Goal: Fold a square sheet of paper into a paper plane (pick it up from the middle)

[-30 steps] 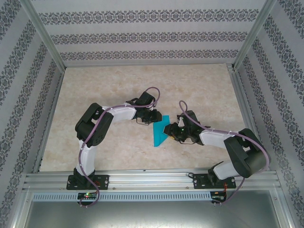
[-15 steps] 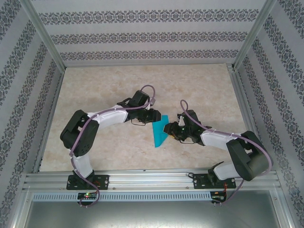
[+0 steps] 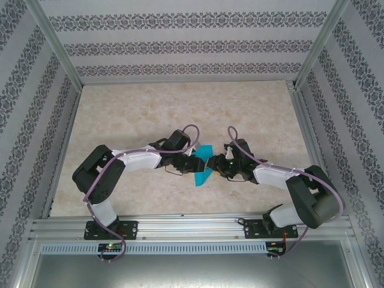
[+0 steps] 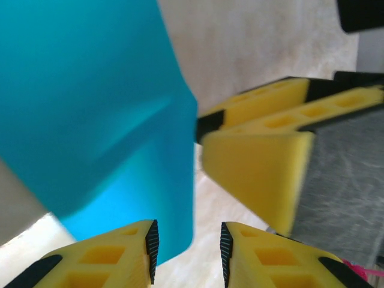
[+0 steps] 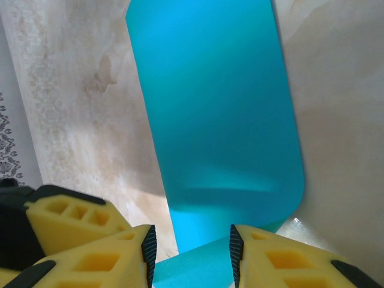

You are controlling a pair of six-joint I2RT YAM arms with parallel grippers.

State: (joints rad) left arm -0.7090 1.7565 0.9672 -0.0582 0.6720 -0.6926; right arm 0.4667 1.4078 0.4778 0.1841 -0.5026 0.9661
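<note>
**Jaws standing apart around curled teal paper**

Your left gripper (image 4: 187, 249) and right gripper (image 5: 192, 252) are both holding their yellow jaws apart. The thin, smooth paper sheet (image 5: 216, 120) is curling between each pair.

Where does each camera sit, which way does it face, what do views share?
Top external: above and behind the bases, looking down at the table; both arms, left gripper and right gripper at the square sheet of paper.
Left wrist: on the left arm, looking past its fingers at the sheet and the right gripper.
Right wrist: on the right arm, looking past its fingers at the sheet.
Shared: the sheet, in all three.
</note>
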